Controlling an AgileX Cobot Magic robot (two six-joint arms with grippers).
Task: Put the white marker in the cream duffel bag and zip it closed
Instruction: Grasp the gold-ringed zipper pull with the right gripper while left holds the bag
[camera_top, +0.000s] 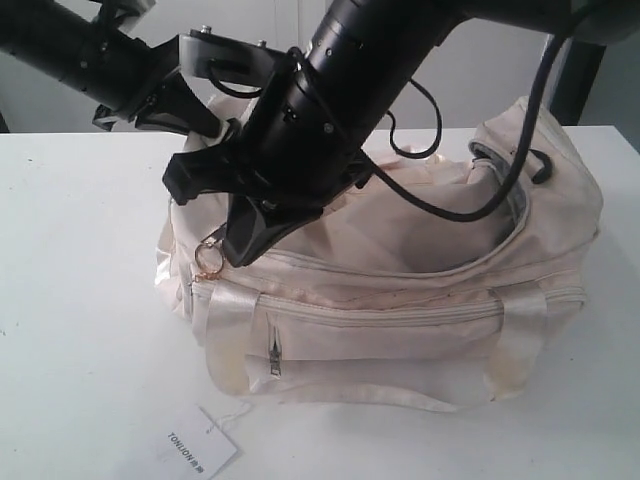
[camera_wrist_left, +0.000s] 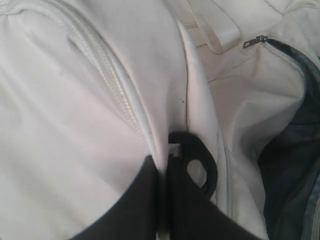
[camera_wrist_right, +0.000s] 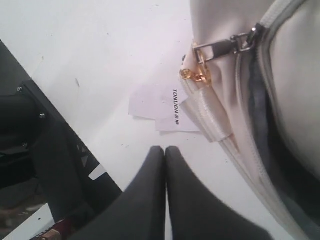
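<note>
**Arms crowded the bag's left end**

The cream duffel bag (camera_top: 400, 300) sat unzipped on the white table (camera_top: 80, 300). The left gripper (camera_wrist_left: 162, 150) pinched its fabric. The right gripper (camera_wrist_right: 164, 150), clenched empty, hung by the gold ring pull (camera_top: 208, 258), its cable (camera_top: 440, 205) draped across the opening.

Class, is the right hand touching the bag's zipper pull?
Apart. The right wrist view shows bare table between the shut right hand and the zipper pull.

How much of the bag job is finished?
No marker shows anywhere, so it may already be inside the cream duffel bag; I cannot tell. The left claw pinches its fabric; the right claw, shut and empty, sits near the gold ring pull. Left: zipping, the top gapes open.
</note>
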